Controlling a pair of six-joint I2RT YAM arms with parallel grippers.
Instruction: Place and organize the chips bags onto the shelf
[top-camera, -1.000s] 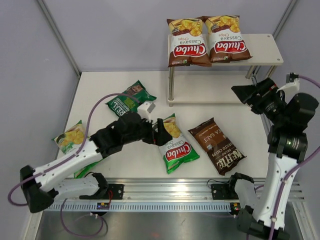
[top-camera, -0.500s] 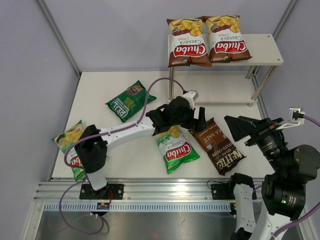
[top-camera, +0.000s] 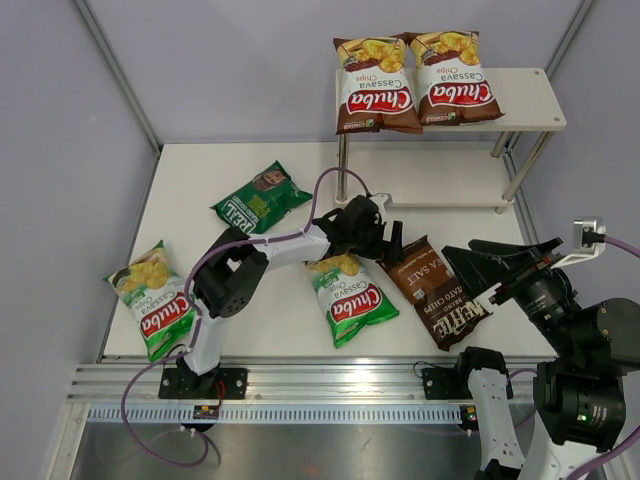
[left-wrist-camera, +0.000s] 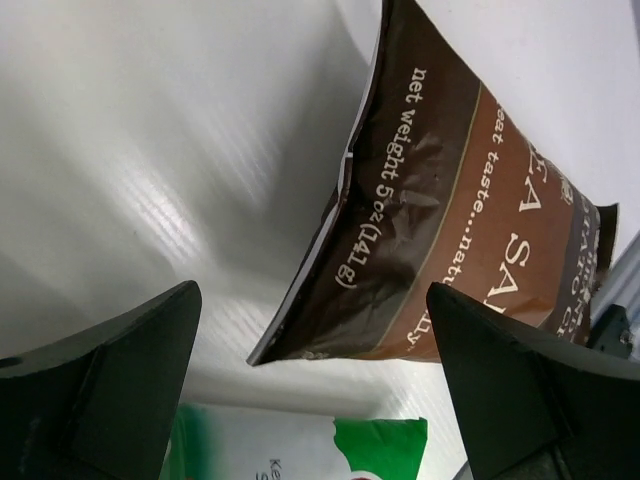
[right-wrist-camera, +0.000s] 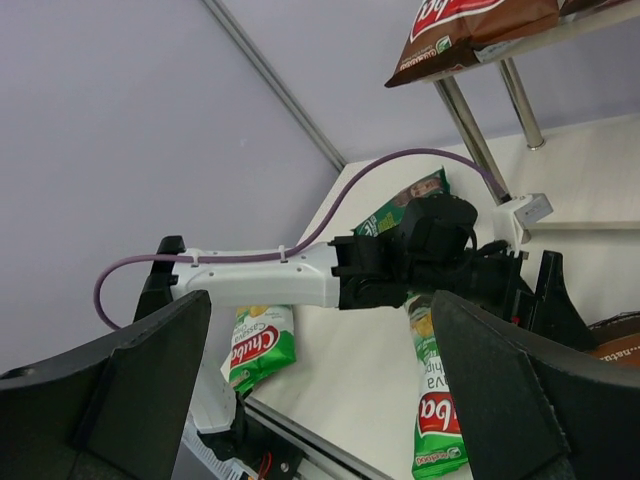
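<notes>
Left gripper (left-wrist-camera: 312, 300): fingers spread wide, empty, framing the top corner of the dark-brown Kettle bag (left-wrist-camera: 450, 200).
Right gripper (right-wrist-camera: 318, 300): fingers spread wide, empty, hovering near the table's (top-camera: 190, 200) right edge.

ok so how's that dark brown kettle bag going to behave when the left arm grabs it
Likely floppy: the Kettle bag is thin creased film, so it may sag from a corner pinch. Probably light for its size, since it looks puffed. Its glossy surface could slip between the fingers.
</notes>
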